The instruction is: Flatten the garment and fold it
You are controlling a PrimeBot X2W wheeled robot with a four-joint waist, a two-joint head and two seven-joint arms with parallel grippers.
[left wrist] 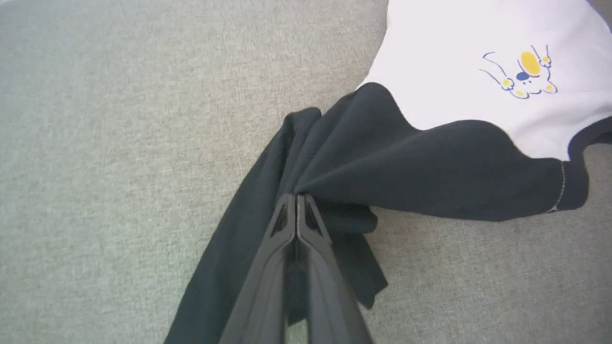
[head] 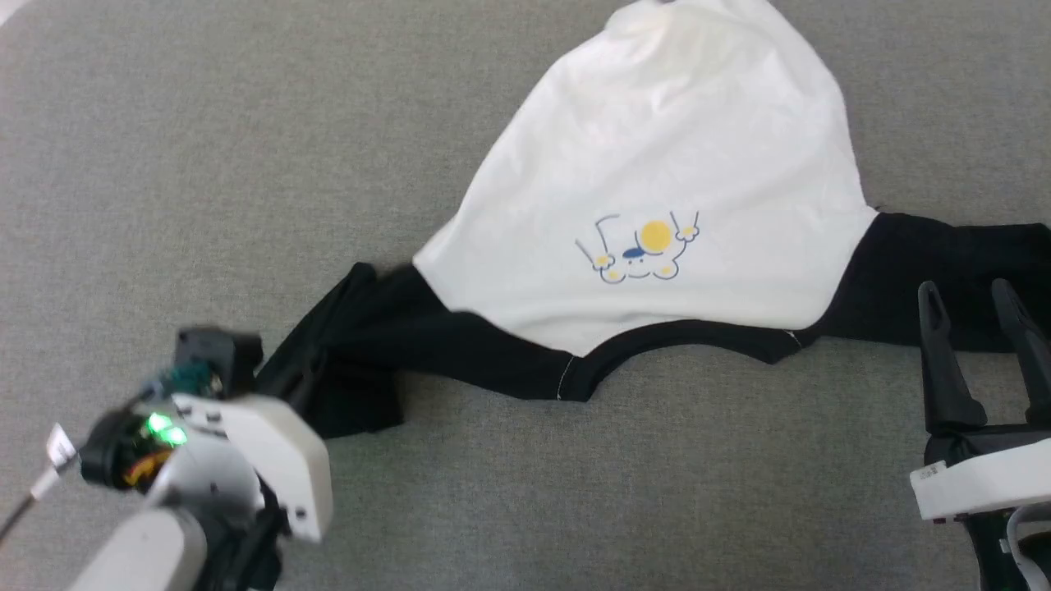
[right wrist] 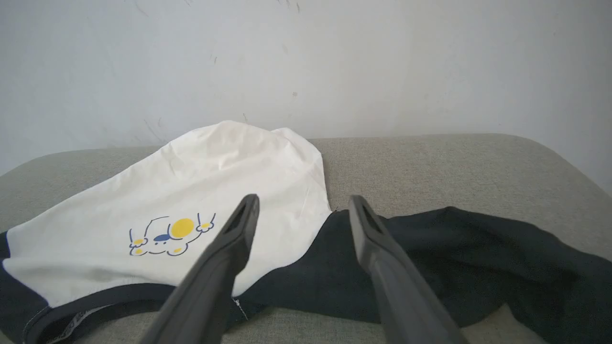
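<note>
Flattening barely begun: left gripper point(left wrist: 296, 198) pinches one black sleeve point(left wrist: 406, 172) of the rumpled shirt point(head: 673, 148); right gripper point(head: 965, 289) gapes empty; folding untouched.

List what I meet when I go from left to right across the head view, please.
In order: left gripper, jaws shut on the sleeve → left black sleeve → white shirt front with its cartoon print → right black sleeve → right gripper, jaws open.
</note>
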